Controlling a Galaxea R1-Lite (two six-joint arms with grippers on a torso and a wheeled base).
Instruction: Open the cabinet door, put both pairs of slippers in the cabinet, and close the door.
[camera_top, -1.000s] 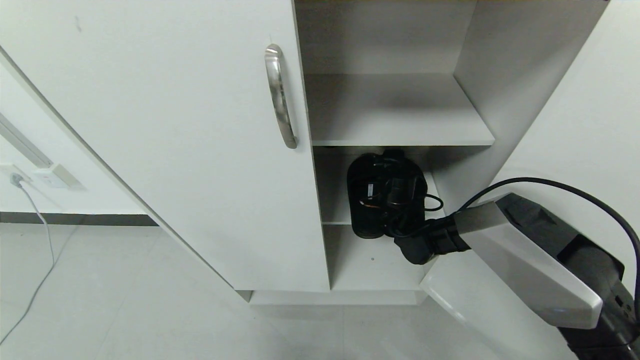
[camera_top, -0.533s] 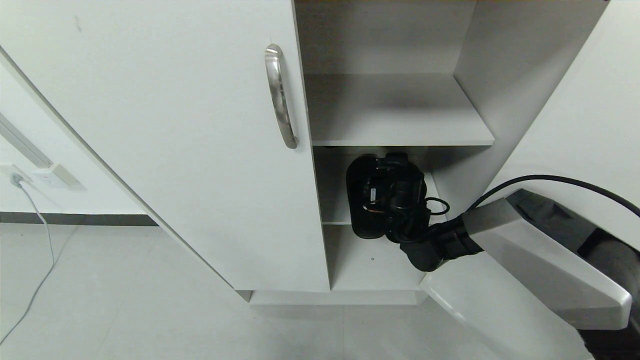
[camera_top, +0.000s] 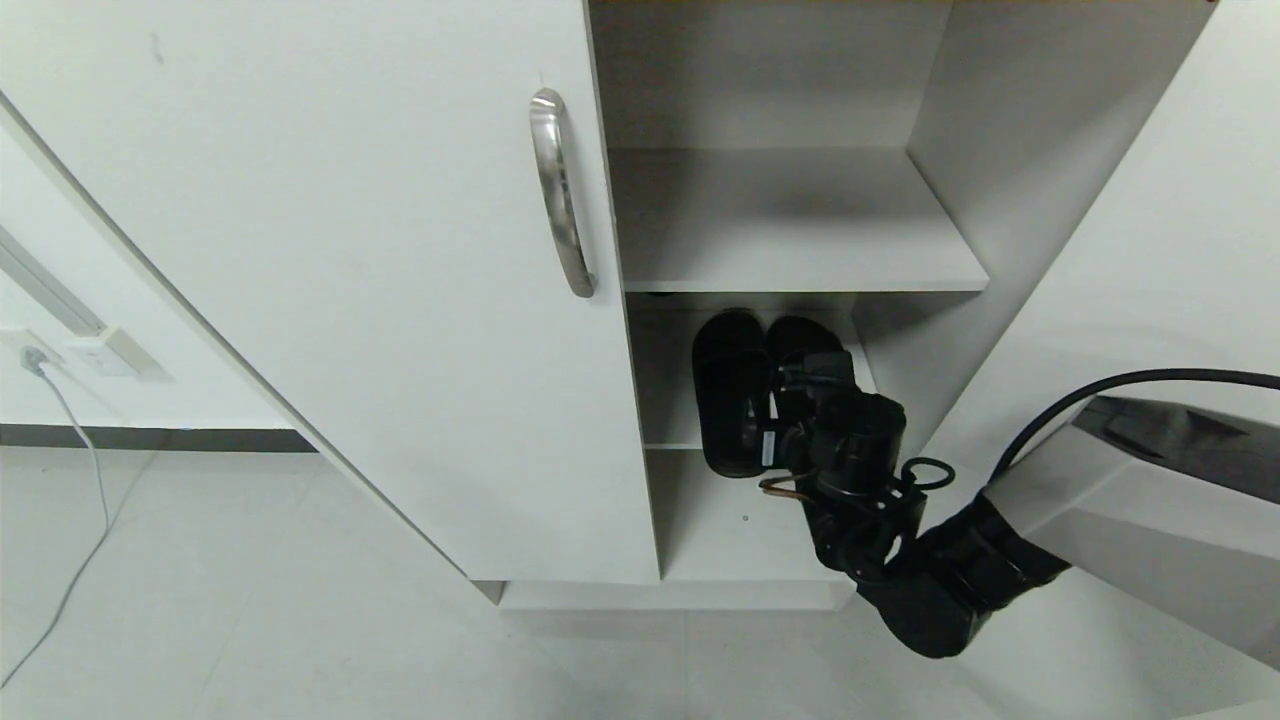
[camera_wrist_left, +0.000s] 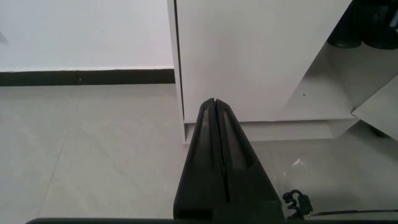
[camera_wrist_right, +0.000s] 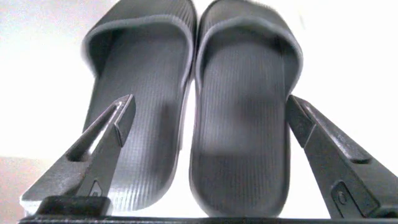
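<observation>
A pair of black slippers (camera_top: 735, 385) lies side by side on the middle shelf (camera_top: 665, 395) of the cabinet, toes pointing inward. My right gripper (camera_top: 795, 405) is open just in front of their heels. In the right wrist view its fingers (camera_wrist_right: 115, 121) stand apart on either side of the slippers (camera_wrist_right: 239, 130) without touching them. The right cabinet door (camera_top: 1150, 260) is swung open. The left door (camera_top: 350, 250) with its metal handle (camera_top: 560, 190) is closed. My left gripper (camera_wrist_left: 214, 106) is shut and empty, held low over the floor in front of the cabinet base.
An empty upper shelf (camera_top: 800, 220) sits above the slippers and the bare bottom shelf (camera_top: 735, 525) below them. A wall socket with a cable (camera_top: 60, 400) is at the far left. Light floor tiles (camera_top: 300, 640) spread in front of the cabinet.
My right gripper has let go of the slippers and drawn back to the front of the shelf. The slippers stay on the middle shelf.
</observation>
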